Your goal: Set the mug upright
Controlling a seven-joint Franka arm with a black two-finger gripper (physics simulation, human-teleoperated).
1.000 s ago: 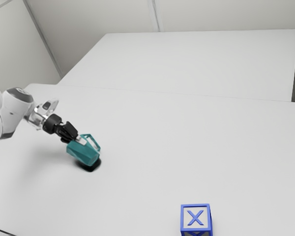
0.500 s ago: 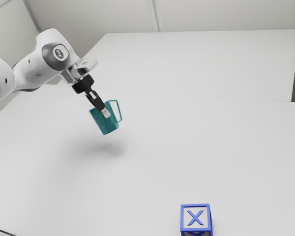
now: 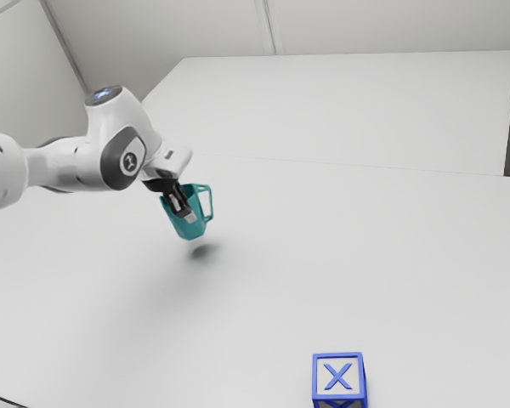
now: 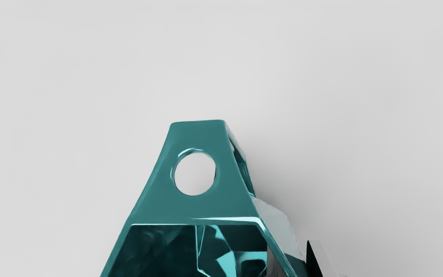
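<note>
- Below the jaws, a broad white table (image 3: 323,272) spreads out; the shadow on it stands apart from what I hold, so I judge my load is in the air.
- Behind and above the jaws, my Franka arm (image 3: 117,157) comes in from the exterior view's left.
- The black two-finger gripper (image 3: 189,218) slants downward, and I read its jaws as clamped on the mug; how the far finger sits against it I cannot tell.
- At the fingertips hangs the teal faceted mug (image 3: 187,229), mouth up towards my hand, base beyond the tips. Its long axis runs roughly along the fingers and leans, the base lying further towards the exterior view's right than the rim. That lean is what matters now: I'd swing the axis plumb, then lower the base flat before letting go, or it could topple.
- Well apart from the jaws, nearer that camera, sits the blue-edged X block (image 3: 338,379).
- Off the mug's side, just beside the jaws, juts its handle (image 3: 210,205).
</note>
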